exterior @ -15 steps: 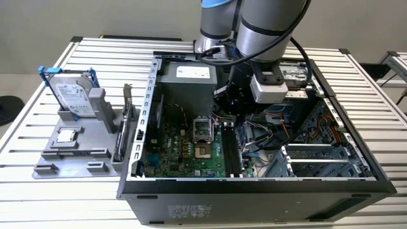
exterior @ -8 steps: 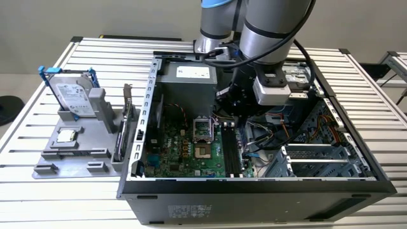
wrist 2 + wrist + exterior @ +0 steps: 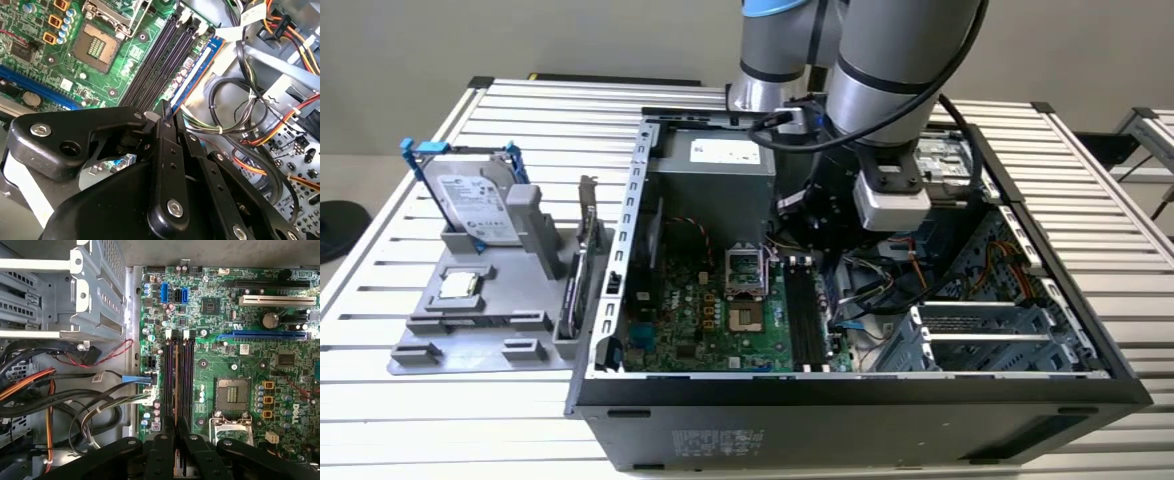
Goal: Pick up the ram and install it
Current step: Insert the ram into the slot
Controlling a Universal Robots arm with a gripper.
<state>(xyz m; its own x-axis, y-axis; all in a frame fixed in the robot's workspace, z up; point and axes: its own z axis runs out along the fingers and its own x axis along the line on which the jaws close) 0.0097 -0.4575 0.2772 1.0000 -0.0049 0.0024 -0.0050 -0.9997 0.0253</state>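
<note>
So the gripper [image 3: 176, 429] is down inside the open computer case [image 3: 854, 398], and the fingers [image 3: 162, 442] are pressed together on the ram [image 3: 176, 390], pinching it by its flat faces. In the first wrist view you only get the ram edge-on, as a thin strip sticking out past the fingertips right over the memory slots [image 3: 170, 375] on the motherboard [image 3: 225, 335].

Stuff that could bite here, as I read it:
- The strip seems to sit over the gap between the dark slots rather than dead on one. That could just be the camera angle, but if it's real, pushing down puts the contact edge on the slot wall or the bare board.
- I can't tell how high it hangs above the slots, or whether the end latches are swung open. Shut latches would block it.
- Any tilt end to end and one corner goes in first and jams.
- The bundle of cables [image 3: 75, 405] lies just beside the slots, so a wire could snag the fingers.

Orientation: the ram stands on its edge, long axis running along the slots, near to far in the exterior view. The contact edge most likely faces the board, though it's hidden.
</note>
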